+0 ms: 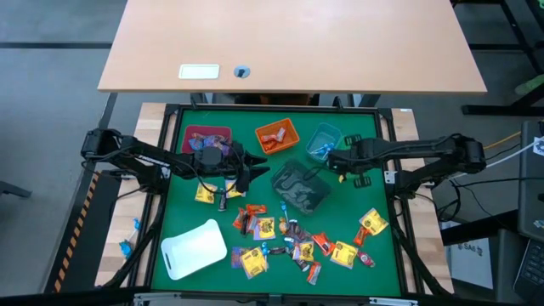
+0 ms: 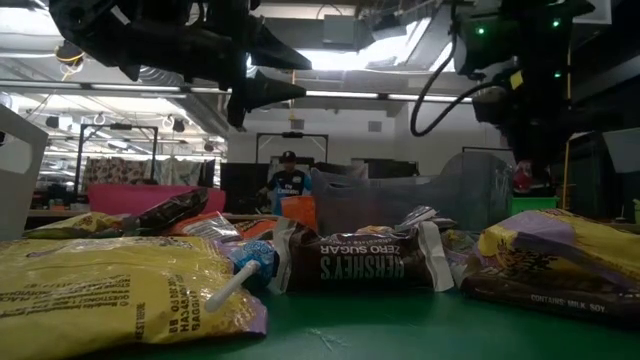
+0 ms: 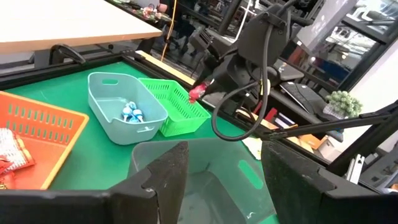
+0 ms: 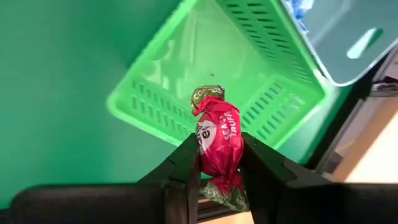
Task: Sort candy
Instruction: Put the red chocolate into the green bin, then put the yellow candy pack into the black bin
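Many wrapped candies (image 1: pixel 289 242) lie loose on the green mat, toward its near side. My right gripper (image 4: pixel 219 149) is shut on one red sweet with green twisted ends (image 4: pixel 217 134), held above the green basket (image 4: pixel 155 106) at the far right (image 1: pixel 355 140). My left gripper (image 1: pixel 259 161) is open and empty, hovering near the table's middle just left of the clear grey bin (image 3: pixel 205 180). Its wrist view shows the right gripper with the red sweet (image 3: pixel 196 93) beyond the green basket (image 3: pixel 177 102). My right gripper pinches the red sweet by its body (image 4: pixel 214 158), one finger (image 4: pixel 186 168) on each side, pointing down from above. The sweet is lifted clear above the green basket. Its upper green twist (image 4: pixel 208 93) sticks out past the fingertips.
Along the far edge stand a pink bin (image 1: pixel 206 138), an orange bin (image 1: pixel 278 134) with sweets and a light blue bin (image 1: pixel 323 140) holding blue sweets (image 3: pixel 132 114). The clear grey bin (image 1: pixel 299 187) sits mid-table. A white tray (image 1: pixel 194 249) lies near left. A person (image 2: pixel 288 185) stands in the room behind.
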`<action>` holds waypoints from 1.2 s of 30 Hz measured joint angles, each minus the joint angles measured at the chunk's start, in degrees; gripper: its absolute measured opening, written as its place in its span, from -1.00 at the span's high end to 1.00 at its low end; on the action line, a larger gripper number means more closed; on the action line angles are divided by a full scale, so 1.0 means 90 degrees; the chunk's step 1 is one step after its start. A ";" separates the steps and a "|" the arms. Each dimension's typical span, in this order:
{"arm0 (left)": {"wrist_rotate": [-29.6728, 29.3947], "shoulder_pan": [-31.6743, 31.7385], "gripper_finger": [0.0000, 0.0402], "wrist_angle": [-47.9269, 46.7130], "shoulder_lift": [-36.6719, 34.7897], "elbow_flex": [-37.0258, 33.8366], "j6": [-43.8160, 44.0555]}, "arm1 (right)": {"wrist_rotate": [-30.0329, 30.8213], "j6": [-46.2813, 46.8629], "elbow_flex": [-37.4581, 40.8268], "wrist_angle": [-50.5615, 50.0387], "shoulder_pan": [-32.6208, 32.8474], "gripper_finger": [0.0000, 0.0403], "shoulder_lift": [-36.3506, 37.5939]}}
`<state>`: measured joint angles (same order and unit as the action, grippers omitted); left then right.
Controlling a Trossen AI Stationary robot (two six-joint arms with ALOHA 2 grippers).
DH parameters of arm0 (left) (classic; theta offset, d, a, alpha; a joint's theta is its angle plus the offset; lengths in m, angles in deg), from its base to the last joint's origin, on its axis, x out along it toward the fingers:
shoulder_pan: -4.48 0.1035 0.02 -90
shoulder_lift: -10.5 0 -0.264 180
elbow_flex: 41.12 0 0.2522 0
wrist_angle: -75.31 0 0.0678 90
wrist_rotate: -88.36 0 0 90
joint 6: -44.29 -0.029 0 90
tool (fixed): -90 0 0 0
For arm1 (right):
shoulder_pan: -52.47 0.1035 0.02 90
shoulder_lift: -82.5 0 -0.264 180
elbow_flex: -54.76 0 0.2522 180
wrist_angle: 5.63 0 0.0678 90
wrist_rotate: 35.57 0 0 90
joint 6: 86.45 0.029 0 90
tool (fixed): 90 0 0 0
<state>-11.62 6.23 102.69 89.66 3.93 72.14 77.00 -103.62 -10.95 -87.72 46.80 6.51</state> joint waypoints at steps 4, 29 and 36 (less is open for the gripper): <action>0.0001 -0.0003 0.05 -0.0001 -0.0001 0.0000 -0.0004 | 0.0219 0.0031 0.0000 0.0183 0.0000 0.51 0.0000; 0.0719 -0.0512 0.05 -0.3496 -0.0011 0.0000 -0.2166 | 0.0214 0.0046 0.0000 0.0272 0.0002 -0.13 0.0000; 0.0116 -0.0973 0.05 -0.4986 -0.0011 0.0000 -0.2170 | 0.0212 0.0044 0.0000 0.0274 0.0002 -0.13 0.0000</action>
<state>-10.57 -2.53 57.81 89.57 3.93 52.61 78.90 -103.22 -10.95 -85.25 46.82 6.51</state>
